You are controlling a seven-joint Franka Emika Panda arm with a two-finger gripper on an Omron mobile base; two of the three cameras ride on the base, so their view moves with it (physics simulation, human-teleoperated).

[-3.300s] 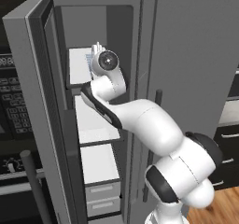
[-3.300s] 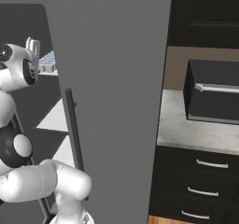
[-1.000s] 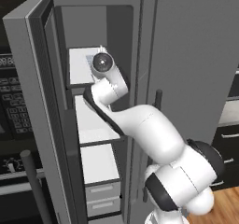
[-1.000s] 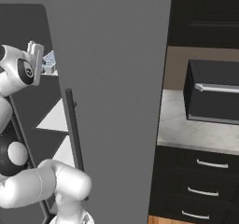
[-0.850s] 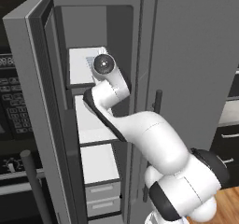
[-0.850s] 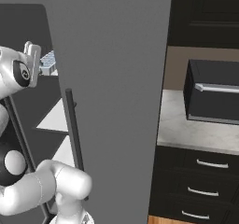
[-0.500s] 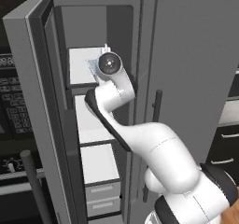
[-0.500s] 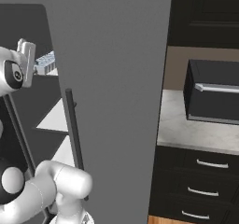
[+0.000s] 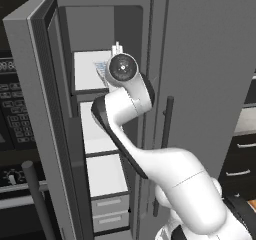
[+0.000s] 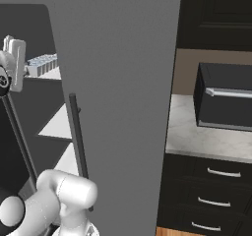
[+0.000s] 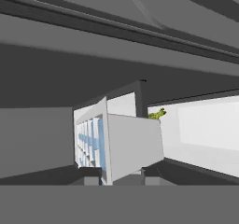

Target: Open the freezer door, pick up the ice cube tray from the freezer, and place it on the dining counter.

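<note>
White ice cube tray (image 11: 109, 146) pinched in tool (image 11: 120, 174), held level; freezer door (image 9: 37, 119) open.

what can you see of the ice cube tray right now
The ice cube tray is a small white rectangular tray that looks like plastic, with a grid of pale blue cubes. In the hand view it has one short end turned toward the camera, with the gripper closed on its lower edge, a dark finger on each side. In the right base view it juts out level beside the hand, at the top white shelf of the freezer.
</note>
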